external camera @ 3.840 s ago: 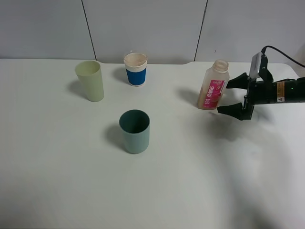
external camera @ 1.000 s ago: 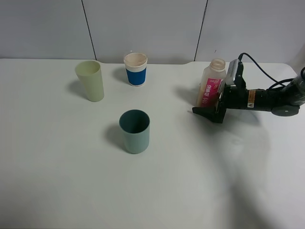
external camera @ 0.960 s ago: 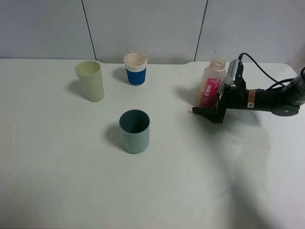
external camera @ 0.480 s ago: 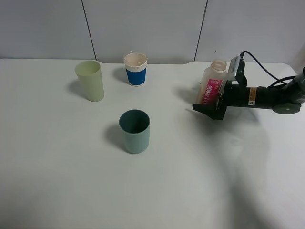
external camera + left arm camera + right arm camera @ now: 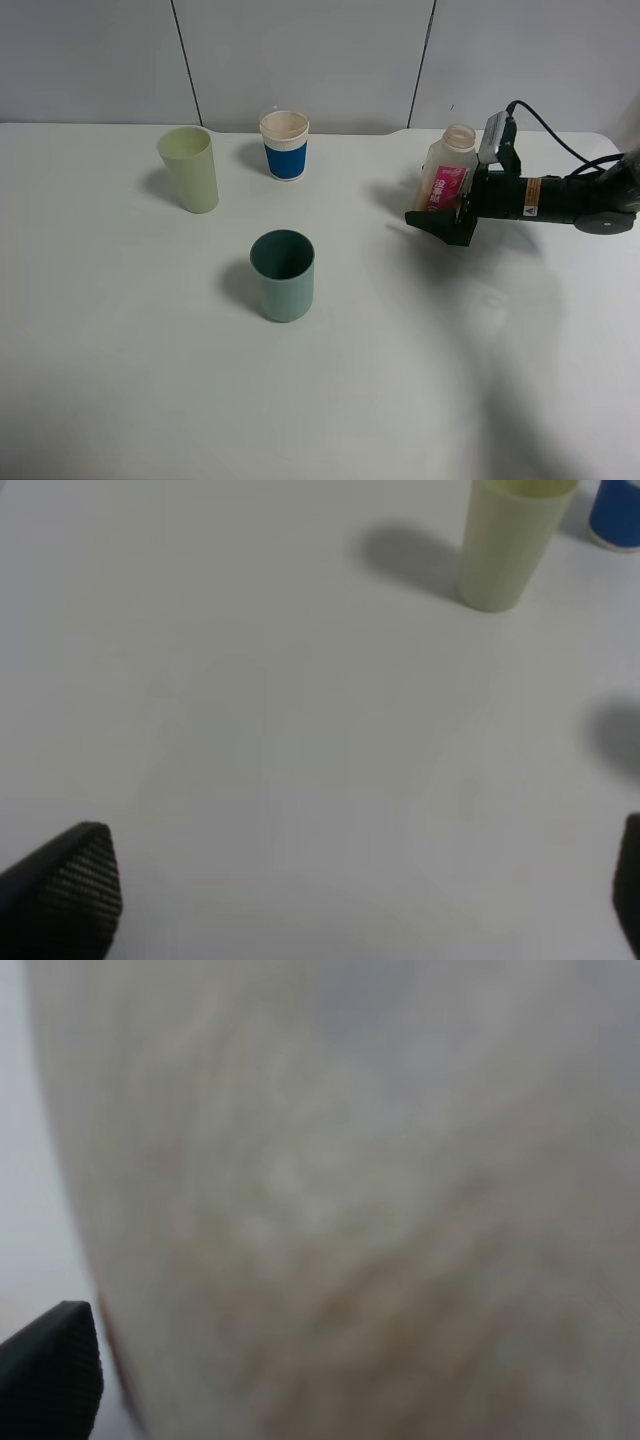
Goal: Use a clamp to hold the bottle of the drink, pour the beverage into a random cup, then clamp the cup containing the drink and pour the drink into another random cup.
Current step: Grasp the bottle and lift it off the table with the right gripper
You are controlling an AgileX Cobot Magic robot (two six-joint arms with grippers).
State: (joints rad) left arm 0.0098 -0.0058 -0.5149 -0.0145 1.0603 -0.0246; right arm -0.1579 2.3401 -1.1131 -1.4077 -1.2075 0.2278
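The drink bottle [image 5: 446,176], clear plastic with a pink label and no cap, is at the right rear of the table. My right gripper [image 5: 436,203] is shut on its lower body; one black finger [image 5: 441,222] shows in front, the other is hidden behind the bottle. The bottle [image 5: 350,1200] fills the right wrist view as a blur, beside one fingertip [image 5: 50,1370]. A teal cup [image 5: 283,275] stands mid-table, a pale green cup [image 5: 190,168] at the rear left and a blue-sleeved paper cup [image 5: 285,145] at the rear. My left gripper [image 5: 345,880] is open over bare table.
The white table [image 5: 400,380] ends at a grey panelled wall [image 5: 320,60] behind the cups. The left wrist view shows the pale green cup [image 5: 505,545] and the edge of the blue-sleeved cup [image 5: 618,515] ahead.
My right gripper came in from the right and closed around the bottle, which still stands on the table. The cups have not moved.
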